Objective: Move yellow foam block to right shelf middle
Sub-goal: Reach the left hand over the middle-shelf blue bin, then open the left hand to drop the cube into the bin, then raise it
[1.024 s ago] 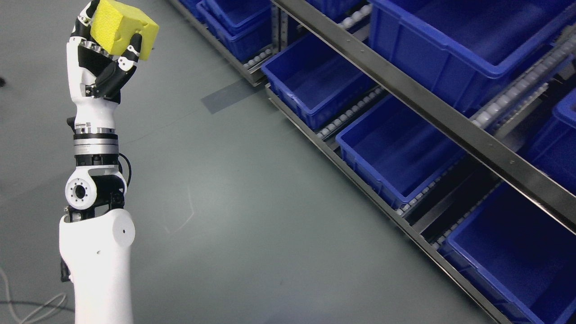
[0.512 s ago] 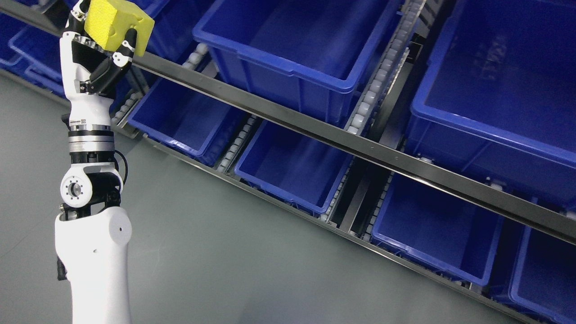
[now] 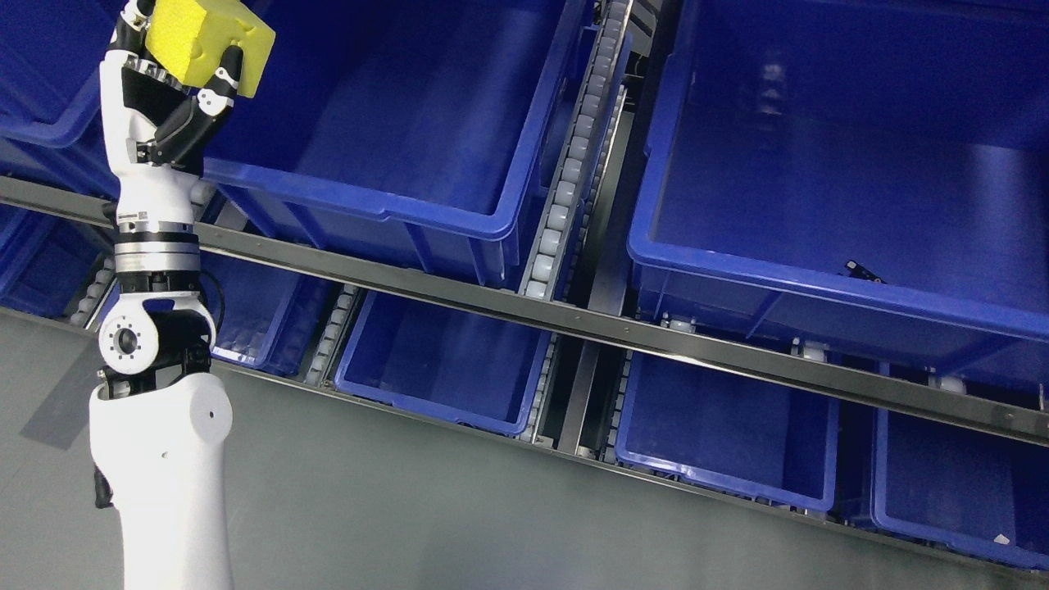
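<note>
My left hand (image 3: 176, 74) is raised at the upper left of the head view, its fingers shut on the yellow foam block (image 3: 205, 37). The block sits at the top edge, in front of a large blue bin (image 3: 393, 123) on the upper shelf level. A second large blue bin (image 3: 836, 180) stands to the right on the same level. My white left forearm (image 3: 160, 483) rises from the bottom left. The right arm does not show.
A dark metal shelf rail (image 3: 590, 324) runs across the middle. Roller tracks (image 3: 565, 180) separate the two upper bins. Several smaller blue bins (image 3: 442, 369) line the level below. Grey floor (image 3: 410, 524) fills the bottom.
The whole picture has shifted as the camera turned toward the shelf; the bins now fill the view. My left hand still holds the yellow block in the same pose.
</note>
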{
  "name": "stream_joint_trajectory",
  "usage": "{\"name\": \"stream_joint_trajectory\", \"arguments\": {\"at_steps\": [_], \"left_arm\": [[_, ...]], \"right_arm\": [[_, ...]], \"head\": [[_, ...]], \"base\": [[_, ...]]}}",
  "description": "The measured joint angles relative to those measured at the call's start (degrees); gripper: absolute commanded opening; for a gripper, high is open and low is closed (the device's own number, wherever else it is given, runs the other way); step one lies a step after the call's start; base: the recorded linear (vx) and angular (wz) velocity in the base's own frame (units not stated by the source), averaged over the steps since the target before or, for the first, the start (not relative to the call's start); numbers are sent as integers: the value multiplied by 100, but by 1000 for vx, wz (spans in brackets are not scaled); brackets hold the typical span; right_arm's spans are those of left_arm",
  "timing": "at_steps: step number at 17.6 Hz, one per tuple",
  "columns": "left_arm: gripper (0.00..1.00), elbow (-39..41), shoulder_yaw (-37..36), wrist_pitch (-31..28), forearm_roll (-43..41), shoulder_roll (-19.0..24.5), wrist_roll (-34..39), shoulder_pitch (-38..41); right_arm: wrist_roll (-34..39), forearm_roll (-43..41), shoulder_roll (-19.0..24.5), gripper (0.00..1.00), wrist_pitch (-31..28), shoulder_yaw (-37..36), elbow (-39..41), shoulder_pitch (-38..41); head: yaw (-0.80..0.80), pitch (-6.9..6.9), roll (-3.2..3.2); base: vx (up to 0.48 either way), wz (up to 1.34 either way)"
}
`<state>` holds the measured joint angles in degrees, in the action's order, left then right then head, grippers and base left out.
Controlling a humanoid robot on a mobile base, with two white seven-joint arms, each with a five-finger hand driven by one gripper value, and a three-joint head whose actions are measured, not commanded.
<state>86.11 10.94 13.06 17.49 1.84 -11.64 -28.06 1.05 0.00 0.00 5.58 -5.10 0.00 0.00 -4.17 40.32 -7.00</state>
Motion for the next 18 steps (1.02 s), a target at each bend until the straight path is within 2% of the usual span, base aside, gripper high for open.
{"name": "stream_joint_trajectory", "arguments": {"at_steps": [8,11,12,13,14,16,18], "left_arm": [[46,119,117,-715,0,112,18,-493],[65,145,82,-1684,-12,263,19,-805],[76,153,22,-2106,-16,333,-7,-920],[92,162,-65,-2552,-19,410,-38,-1062],[100,165,-171,-3057,-22,474,-65,-1209],[100,173,-390,-3871,-27,579,-70,-1493],[100,181,-609,-4387,-30,644,-71,-1712]], "right_arm": [[0,0,0,100,0,0,0,0],[0,0,0,100,0,0,0,0],[0,0,0,100,0,0,0,0],[0,0,0,100,0,0,0,0],[0,0,0,100,0,0,0,0],[0,0,0,100,0,0,0,0],[0,0,0,100,0,0,0,0]], "head": [[0,0,0],[0,0,0],[0,0,0],[0,0,0],[0,1,0],[0,1,0],[0,1,0]], "base": [[85,-142],[1,23],[-11,34],[-10,1],[-10,1],[0,0],[0,0]]}}
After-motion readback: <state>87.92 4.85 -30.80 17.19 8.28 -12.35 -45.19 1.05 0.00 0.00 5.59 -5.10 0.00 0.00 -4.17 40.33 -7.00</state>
